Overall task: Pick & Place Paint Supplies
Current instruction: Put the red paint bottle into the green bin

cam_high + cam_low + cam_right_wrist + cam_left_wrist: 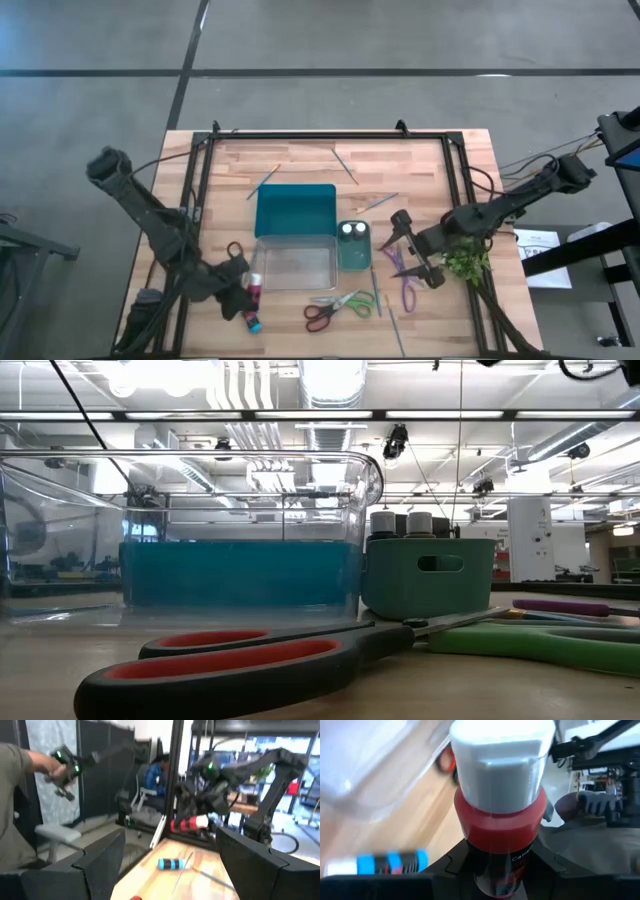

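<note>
Nearest the table's front edge, left of the clear tub point(296, 267), the left gripper point(240, 292) had its fingers clamped on a red bottle point(500, 845), white cap up past the fingertips. Just below it, a blue bottle point(251, 322) lay flat on the wood. Right of that, in front of the tub, the red scissors and the green scissors point(335, 309) lay crossed, with a thin brush point(377, 290) beside them. The purple scissors point(409, 286) lay further right, under the right gripper point(412, 262), which hung above them with its fingers spread and holding nothing. A green sprig point(464, 264) sat just beyond that gripper, near the table's right edge. Touching the tub's right side stood a small teal bin point(428, 575) with two white-capped bottles point(352, 230) upright inside. Behind the tub, an open teal bin stood against it. Farther back, loose brushes point(345, 165) were scattered on the bare wood toward the far edge. Across the room, a person in blue point(154, 776) sat behind the table frame.
</note>
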Controlling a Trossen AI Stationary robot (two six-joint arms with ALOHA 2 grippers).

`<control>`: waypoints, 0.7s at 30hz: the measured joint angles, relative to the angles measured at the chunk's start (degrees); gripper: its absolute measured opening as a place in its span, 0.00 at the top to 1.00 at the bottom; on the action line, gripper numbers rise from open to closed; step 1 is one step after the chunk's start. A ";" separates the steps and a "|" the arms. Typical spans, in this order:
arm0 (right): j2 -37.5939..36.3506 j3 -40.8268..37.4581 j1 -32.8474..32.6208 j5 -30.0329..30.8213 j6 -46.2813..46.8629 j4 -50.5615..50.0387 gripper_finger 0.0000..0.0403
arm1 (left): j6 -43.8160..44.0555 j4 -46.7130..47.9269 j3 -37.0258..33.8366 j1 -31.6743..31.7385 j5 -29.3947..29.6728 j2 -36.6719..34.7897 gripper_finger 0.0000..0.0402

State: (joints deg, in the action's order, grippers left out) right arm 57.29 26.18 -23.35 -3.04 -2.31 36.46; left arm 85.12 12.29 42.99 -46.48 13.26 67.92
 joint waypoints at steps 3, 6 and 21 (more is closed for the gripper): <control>4.34 5.37 0.32 0.38 1.34 -3.62 0.23 | -7.25 0.17 1.65 2.59 -0.84 0.07 0.67; 10.39 10.42 1.89 0.46 5.33 -5.87 0.23 | -14.33 1.22 3.44 3.53 -1.03 0.07 0.67; 40.31 36.13 9.81 -8.06 13.10 -5.71 0.23 | -26.36 17.75 6.20 5.40 0.02 0.09 0.68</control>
State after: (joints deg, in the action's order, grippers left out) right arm 97.59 62.31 -13.54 -11.10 10.79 30.75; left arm 58.76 30.04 49.19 -41.08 13.28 68.01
